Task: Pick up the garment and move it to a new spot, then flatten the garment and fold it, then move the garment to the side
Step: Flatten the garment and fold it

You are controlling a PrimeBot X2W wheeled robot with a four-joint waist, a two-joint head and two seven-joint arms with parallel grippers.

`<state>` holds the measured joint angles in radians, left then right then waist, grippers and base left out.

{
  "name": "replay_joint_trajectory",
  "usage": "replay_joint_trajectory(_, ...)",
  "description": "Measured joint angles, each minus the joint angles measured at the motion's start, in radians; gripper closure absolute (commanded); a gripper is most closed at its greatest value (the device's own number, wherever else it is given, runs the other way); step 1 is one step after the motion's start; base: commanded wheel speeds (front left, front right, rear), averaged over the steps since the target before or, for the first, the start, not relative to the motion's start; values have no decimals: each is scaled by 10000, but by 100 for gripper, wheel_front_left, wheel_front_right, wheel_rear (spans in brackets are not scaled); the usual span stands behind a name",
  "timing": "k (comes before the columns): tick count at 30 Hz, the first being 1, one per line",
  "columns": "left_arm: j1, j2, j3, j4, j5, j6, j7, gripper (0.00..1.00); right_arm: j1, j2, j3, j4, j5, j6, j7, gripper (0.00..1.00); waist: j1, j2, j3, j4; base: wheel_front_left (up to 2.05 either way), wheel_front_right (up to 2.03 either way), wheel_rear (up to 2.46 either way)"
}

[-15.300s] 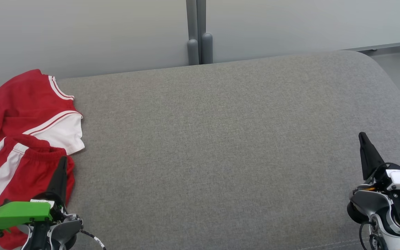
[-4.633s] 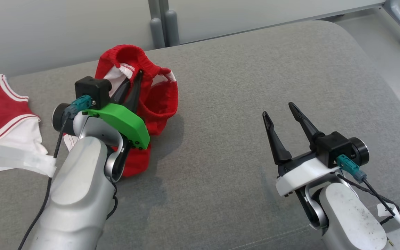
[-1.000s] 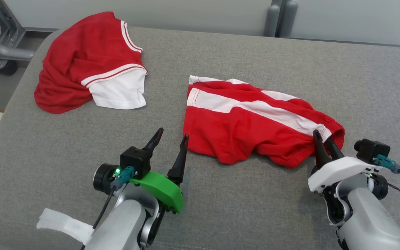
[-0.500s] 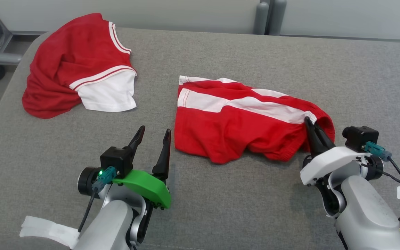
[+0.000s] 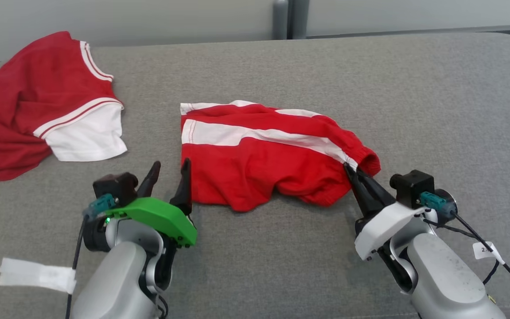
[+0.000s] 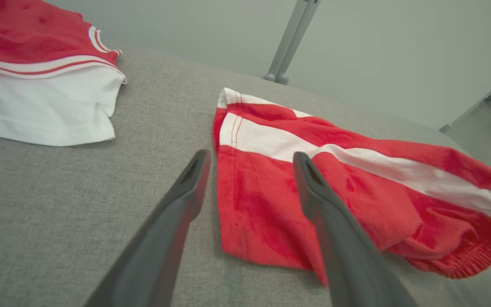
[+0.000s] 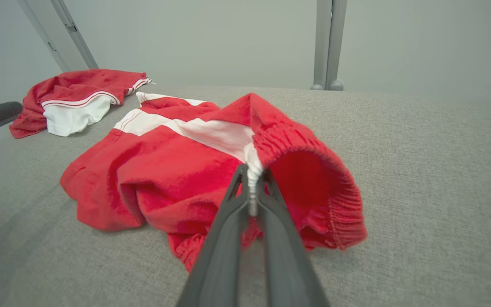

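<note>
A broad grey cloth-covered table (image 5: 414,110) carries everything. Near its middle lie the red shorts with white side stripes (image 5: 259,164), spread roughly lengthwise across the head view, leg hems toward the robot's left and the elastic waistband (image 7: 309,145) toward its right. They are not flat. The near edge is bunched into soft folds, and the waistband end stands up off the table as an open loop. A crumpled red-and-white shirt (image 5: 37,110) sits well apart at the far left corner and plays no part here.

The right claw (image 5: 351,170) is pinched together on the waistband, just where the white stripe ends, with the cloth gathered between its two dark fingers. The left claw (image 5: 171,163) stands wide apart at the near left hem corner of the shorts. In its wrist view one finger is over red cloth and the other over bare table, so the hem edge runs between them. Neither finger touches the cloth yet. A small white strip of tape (image 5: 37,274) hangs on the cable beside the left forearm.

With the shorts lying mid-table, the relocating looks done and the flattening is the step in hand. The next move probably calls for the left claw to come down and close on that hem corner. Both arms would then draw apart and lower the cloth to take out the folds. Too sharp a pull might drag the whole garment instead of stretching it.
</note>
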<state>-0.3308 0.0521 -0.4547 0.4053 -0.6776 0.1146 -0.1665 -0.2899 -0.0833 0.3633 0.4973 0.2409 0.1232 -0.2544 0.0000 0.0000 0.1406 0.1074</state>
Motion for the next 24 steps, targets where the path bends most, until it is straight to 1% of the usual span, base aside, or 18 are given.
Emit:
replay_joint_trajectory(3,-562,-2,188,211,-98,0,366,0,73,-140,349,-96,-259,0,0,100,0,0,110,-350,0,0,0)
replay_joint_trajectory(9,-1577,117,639,773,-316,4,1112,0,77,-115,849,-410,-408,2,-2,100,0,0,484,-1007,0,0,0)
replay_joint_trajectory(13,-1930,594,644,1340,-226,15,1661,0,35,-88,1147,-612,-405,2,-2,100,0,0,823,-1391,0,0,0)
replay_joint_trajectory(17,-2315,915,704,1682,69,17,1818,0,-176,-69,1369,-844,-364,2,-2,100,0,0,1198,-1710,0,0,0)
replay_joint_trajectory(24,-2843,905,644,2334,136,17,2251,0,-341,-107,1459,-1034,-180,2,-2,100,0,0,1785,-2046,0,0,0)
